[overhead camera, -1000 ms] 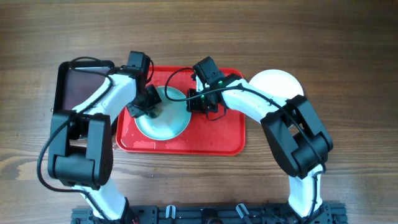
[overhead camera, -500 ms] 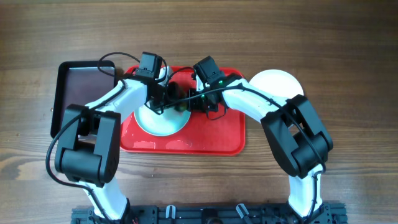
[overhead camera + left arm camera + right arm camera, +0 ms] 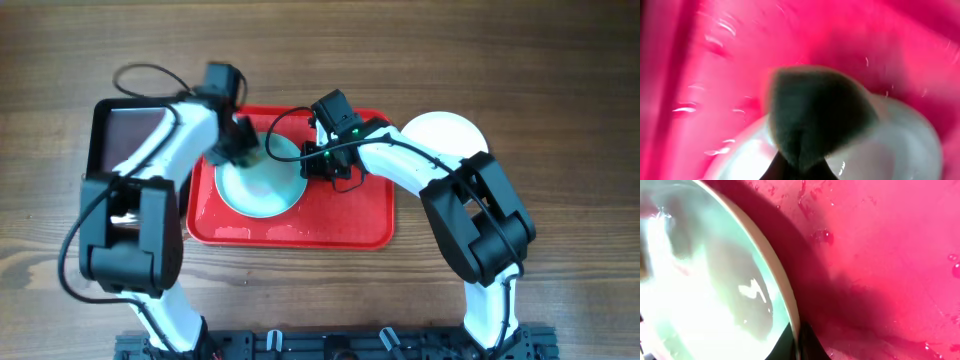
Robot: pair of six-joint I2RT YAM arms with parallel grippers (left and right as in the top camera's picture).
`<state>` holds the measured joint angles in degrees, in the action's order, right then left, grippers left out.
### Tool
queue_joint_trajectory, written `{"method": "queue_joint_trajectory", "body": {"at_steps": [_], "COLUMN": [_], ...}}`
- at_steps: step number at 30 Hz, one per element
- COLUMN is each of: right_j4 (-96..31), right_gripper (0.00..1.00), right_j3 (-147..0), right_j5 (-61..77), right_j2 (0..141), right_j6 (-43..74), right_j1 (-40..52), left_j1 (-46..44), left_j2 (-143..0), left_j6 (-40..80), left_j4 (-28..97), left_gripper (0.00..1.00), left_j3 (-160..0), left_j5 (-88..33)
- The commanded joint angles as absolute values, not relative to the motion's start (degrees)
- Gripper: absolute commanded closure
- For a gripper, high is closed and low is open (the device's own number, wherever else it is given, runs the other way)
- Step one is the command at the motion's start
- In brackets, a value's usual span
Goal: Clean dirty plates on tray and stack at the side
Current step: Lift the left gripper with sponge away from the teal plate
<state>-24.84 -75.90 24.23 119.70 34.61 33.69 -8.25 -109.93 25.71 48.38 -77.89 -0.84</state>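
Overhead view, left gripper (image 3: 240, 150) clamped on dark sponge (image 3: 815, 115) at turquoise plate (image 3: 262, 190) upper-left rim, right gripper (image 3: 318, 168) pinching its right rim, plate mid-frame on red tray (image 3: 350, 225), white plate (image 3: 440, 135) upper right on table (image 3: 560, 60).

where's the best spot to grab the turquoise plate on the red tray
The thin rim on its right edge, approached from the right. The turquoise plate is round and shallow, so only the rim fits between fingers; the right claw is shut on it there.
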Motion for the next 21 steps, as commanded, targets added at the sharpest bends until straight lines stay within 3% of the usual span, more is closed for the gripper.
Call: {"method": "queue_joint_trajectory", "body": {"at_steps": [1, 7, 21], "right_j4": [-25.28, -28.32, -40.66], "right_gripper": [0.96, 0.96, 0.96], "right_j3": [-76.07, -76.07, -76.07], "right_j5": [27.18, 25.34, -13.34], "right_j2": [121.49, 116.92, 97.58], "right_j6": [32.93, 29.74, 18.59], "right_j1": [33.56, 33.56, 34.13], "left_j1": [-5.02, -2.61, -2.28], "left_j2": [-106.37, -104.55, -104.73], "left_j6": [26.13, 25.65, 24.40], "left_j4": [55.88, 62.13, 62.33], "left_gripper": [0.96, 0.96, 0.92], "left_j3": [-87.39, -89.95, -89.91], "left_j5": [3.07, 2.90, 2.87]}}
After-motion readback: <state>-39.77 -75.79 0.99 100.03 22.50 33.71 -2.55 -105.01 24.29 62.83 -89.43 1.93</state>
